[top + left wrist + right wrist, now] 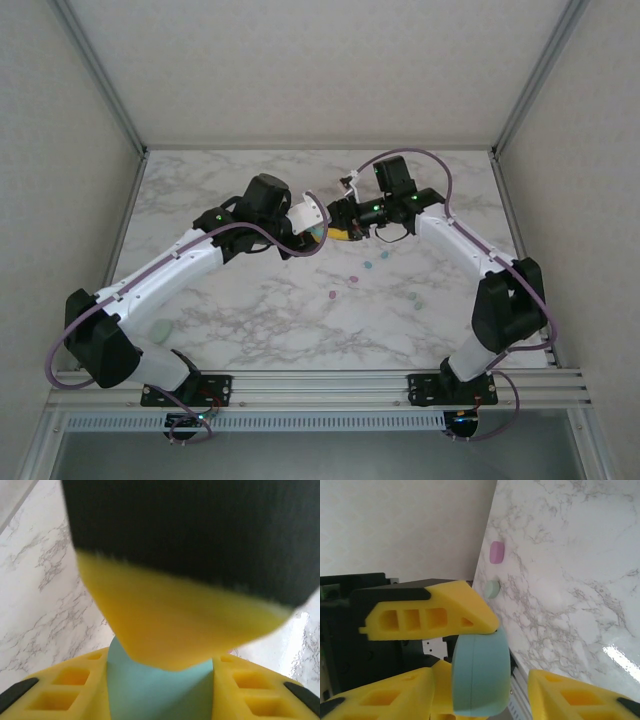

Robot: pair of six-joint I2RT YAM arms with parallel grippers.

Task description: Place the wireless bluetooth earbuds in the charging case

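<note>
Teal charging case [480,675] is held clenched in the left claw [160,692], with the jaws of the right claw [487,697] parted astride it and earbuds [497,552] lying loose on the tabletop [580,580]; an off-centre closure could twist the case free.

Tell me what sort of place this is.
Probably a lab robot cell: left arm and right arm bolted to a rail, marble-patterned table, white panels in an aluminium frame.

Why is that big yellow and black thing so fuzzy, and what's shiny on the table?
Left wrist view: the yellow-and-black finger sits too near the lens, so it blurs; right wrist view: light glares white off the marble table; top external view: evenly lit.
</note>
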